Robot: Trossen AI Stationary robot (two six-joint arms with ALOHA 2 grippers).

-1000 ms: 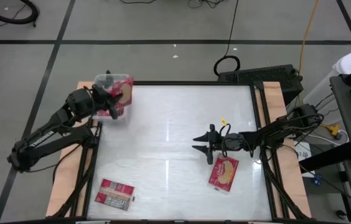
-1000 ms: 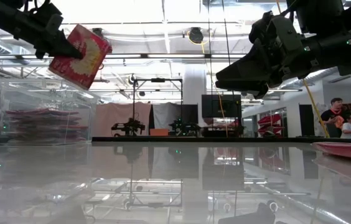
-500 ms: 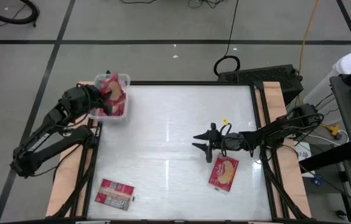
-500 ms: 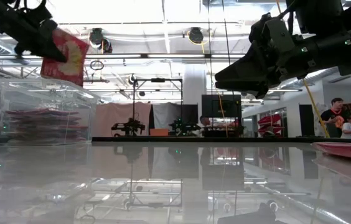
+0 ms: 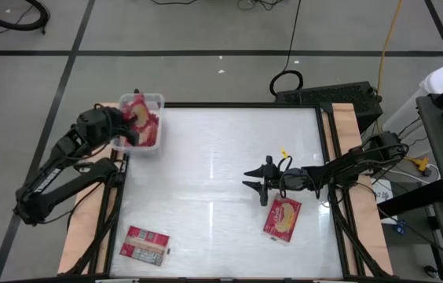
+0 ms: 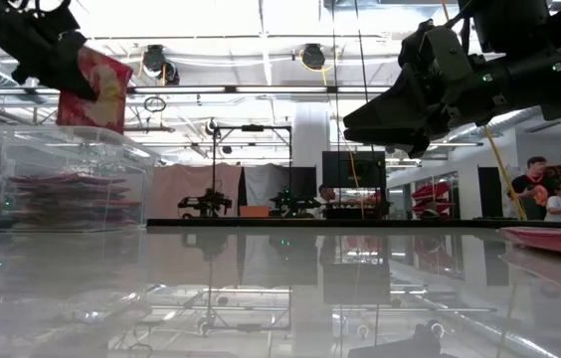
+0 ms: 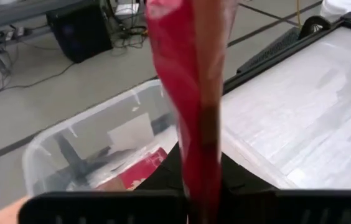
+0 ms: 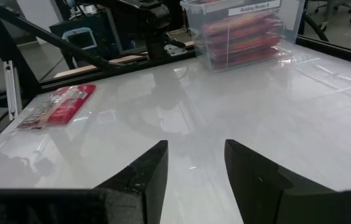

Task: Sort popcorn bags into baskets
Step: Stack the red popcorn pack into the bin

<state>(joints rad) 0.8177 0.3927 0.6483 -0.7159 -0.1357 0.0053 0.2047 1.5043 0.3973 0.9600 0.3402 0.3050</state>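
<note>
The left hand (image 5: 131, 124) is clamped on a red popcorn bag (image 6: 93, 89) held upright over the clear bin (image 5: 155, 101) at the tabletop's far left, so let go only when the bag is squarely above the stack inside.

Bright overhead lights (image 6: 305, 55) wash the ceiling white. The glossy table (image 5: 221, 157) throws glare and mirrors the room. Close up, the red bag (image 7: 188, 93) is blurred.

A robotics lab: metal rigs (image 6: 251, 159), monitors (image 6: 358, 169) and people (image 6: 534, 184) fill the open hall beyond the table (image 5: 221, 157), cables (image 5: 296, 39) cross the taped floor.
</note>
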